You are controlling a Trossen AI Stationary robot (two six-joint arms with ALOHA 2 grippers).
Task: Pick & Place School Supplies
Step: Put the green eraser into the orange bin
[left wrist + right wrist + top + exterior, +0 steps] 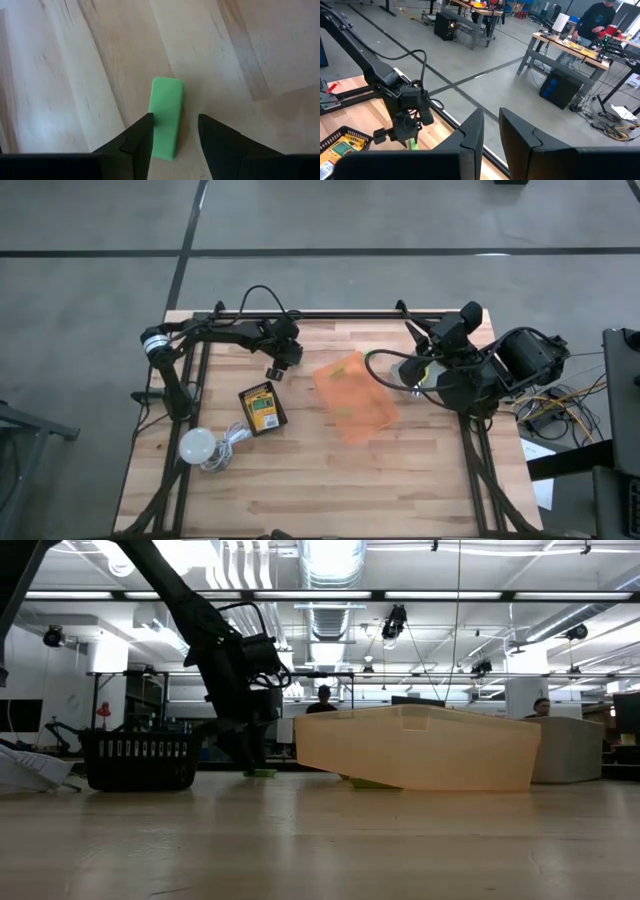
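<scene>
1. A pale wooden table [330, 470] stands on a grey concrete floor, with a workshop of benches and ceiling lights behind it.
2. The left gripper [174, 137] points down at the far-left part of the table, its fingers spread apart — one bright green block [166, 117] lies flat on the wood below them, its near end beside one fingertip; whether the fingertip touches it I cannot tell.
3. The right gripper [490, 131] is raised at the table's right edge, well away from the left one, its fingers drawn nearly together on nothing.
4. Count: one green block in plain sight, one black mesh basket [262, 408], one orange translucent tray [355, 396], one white bulb [198, 445] with its cord.
5. The basket sits on the near side of the left gripper and holds a yellow-and-green crayon box [262, 406].
6. The tray lies between the two grippers, tilted on the wood — the low view shows something green under its edge.
</scene>
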